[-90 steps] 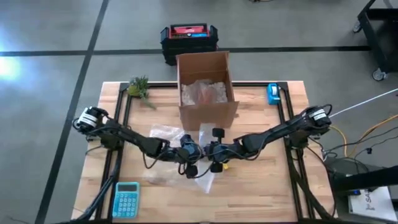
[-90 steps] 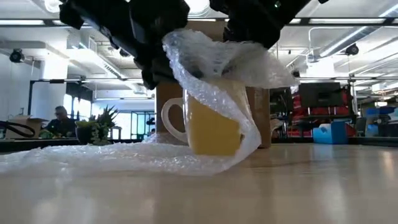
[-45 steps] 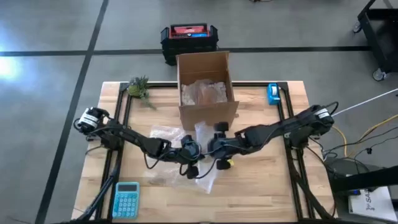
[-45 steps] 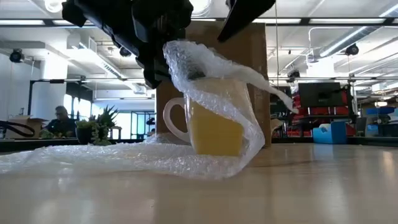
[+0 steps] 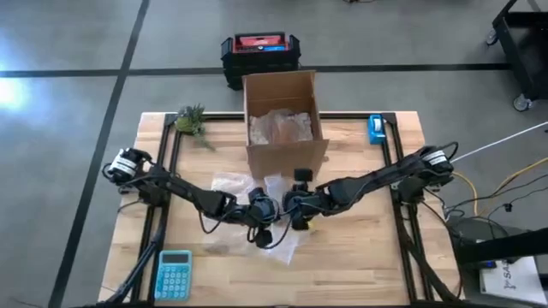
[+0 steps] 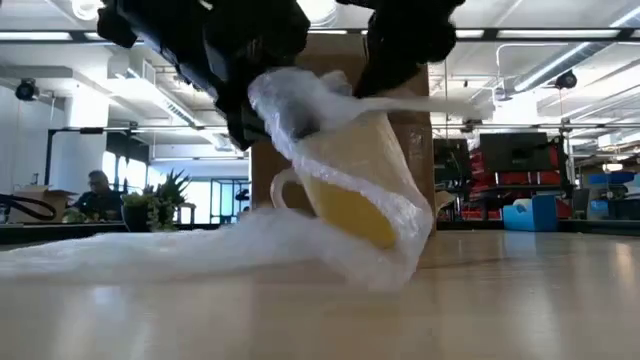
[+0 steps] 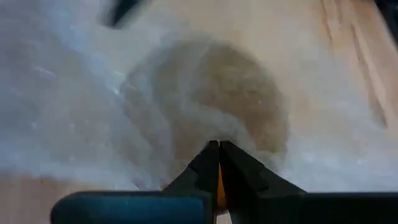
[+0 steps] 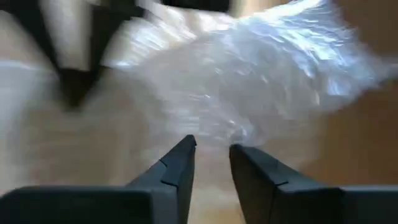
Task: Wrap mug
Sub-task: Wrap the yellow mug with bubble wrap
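A: Start at the left of the surface [image 5: 360, 248]. What's there?

B: A blue calculator [image 5: 174, 274] near the front left corner, and a small green plant [image 5: 192, 120] at the back left. The left arm reaches in from that side toward the middle.

A: And the left hand [image 7: 218, 148]?

B: Its fingers are pressed together, pinching the bubble wrap [image 6: 150, 250] at the rim of the yellow mug [image 6: 352, 190].

A: Where is the mug?

B: In the middle of the surface, just in front of the open cardboard box [image 5: 282, 120]. From the low camera it is tilted, leaning toward that view's left, with wrap over its top and down its side. More wrap trails flat across the surface toward that view's left.

A: The right hand [image 8: 211, 155]?

B: Beside the left one at the mug. Its fingers stand slightly parted, with wrap just ahead of them; I see nothing gripped between them.

A: Farther right?

B: A blue tape dispenser [image 5: 376, 128] at the back right edge. Beyond the box, on the floor, sits a black and red case [image 5: 260, 51].
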Controlling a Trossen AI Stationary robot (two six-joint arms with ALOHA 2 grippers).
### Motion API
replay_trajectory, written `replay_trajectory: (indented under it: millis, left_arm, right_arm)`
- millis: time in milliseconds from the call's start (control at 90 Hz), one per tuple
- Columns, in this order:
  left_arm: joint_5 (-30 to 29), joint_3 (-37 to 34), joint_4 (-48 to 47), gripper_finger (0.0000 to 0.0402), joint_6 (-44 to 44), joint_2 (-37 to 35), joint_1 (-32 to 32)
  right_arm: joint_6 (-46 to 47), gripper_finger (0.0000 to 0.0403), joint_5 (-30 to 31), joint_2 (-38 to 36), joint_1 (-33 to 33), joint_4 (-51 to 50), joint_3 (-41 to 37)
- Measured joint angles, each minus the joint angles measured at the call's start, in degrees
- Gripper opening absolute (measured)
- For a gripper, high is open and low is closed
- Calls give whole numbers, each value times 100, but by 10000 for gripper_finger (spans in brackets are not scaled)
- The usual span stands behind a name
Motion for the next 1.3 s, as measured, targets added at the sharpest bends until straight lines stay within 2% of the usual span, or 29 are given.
replay_trajectory:
  millis: [100, 211, 422, 544, 778, 911, 1089, 1222, 1300]
  left_arm:
    - [-4, 7, 57, 3, 0, -11, 4]
    - [-19, 9, 71, 4, -20, -16, 4]
    - [-32, 82, 167, 4, -20, -25, 7]
    - [237, 345, 77, 4, 43, -32, 7]
    - [379, 1115, -1115, 4, 422, -73, 4]
    - [-80, 1409, -1616, 4, 724, -77, 11]
    - [-846, 1501, -1546, 4, 1072, -78, 82]
    - [-782, 1441, -1121, 1, 1096, -49, 239]
    - [-501, 1374, -754, 1, 1154, 83, 316]
  right_arm:
    - [-2, 29, -353, 42, 80, 153, -81]
    - [11, 5, -331, 76, 113, 183, -170]
    - [151, 7, -350, 121, 104, 66, -219]
    - [147, 2, -408, 147, 104, -135, -245]
    - [353, 2, -477, 147, 102, -247, -496]
    - [504, 2, -567, 131, 102, -183, -684]
    - [558, 2, -590, 131, 104, -178, -748]
    - [547, 2, -669, 132, 102, -150, -748]
    - [546, 2, -674, 132, 102, -103, -751]
